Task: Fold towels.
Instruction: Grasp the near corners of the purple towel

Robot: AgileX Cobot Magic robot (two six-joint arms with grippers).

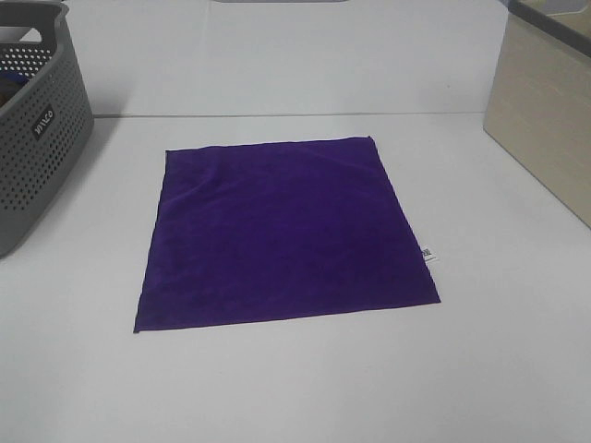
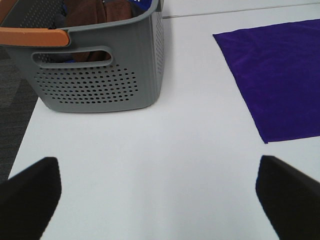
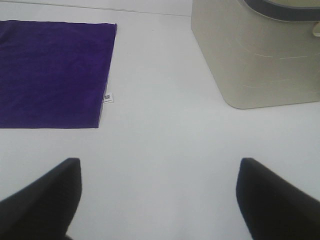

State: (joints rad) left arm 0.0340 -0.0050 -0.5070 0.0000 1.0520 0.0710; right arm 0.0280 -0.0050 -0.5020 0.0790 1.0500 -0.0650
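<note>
A deep purple square towel lies flat and unfolded in the middle of the white table, with a small white tag on its right edge. It also shows in the left wrist view and in the right wrist view, where the tag shows too. Neither arm shows in the exterior high view. My left gripper is open and empty over bare table, short of the towel's near left corner. My right gripper is open and empty over bare table, to the right of the towel.
A grey perforated basket stands at the table's left; the left wrist view shows its orange handle and brown cloth inside. A beige bin stands at the right, also in the right wrist view. The table's left edge is near.
</note>
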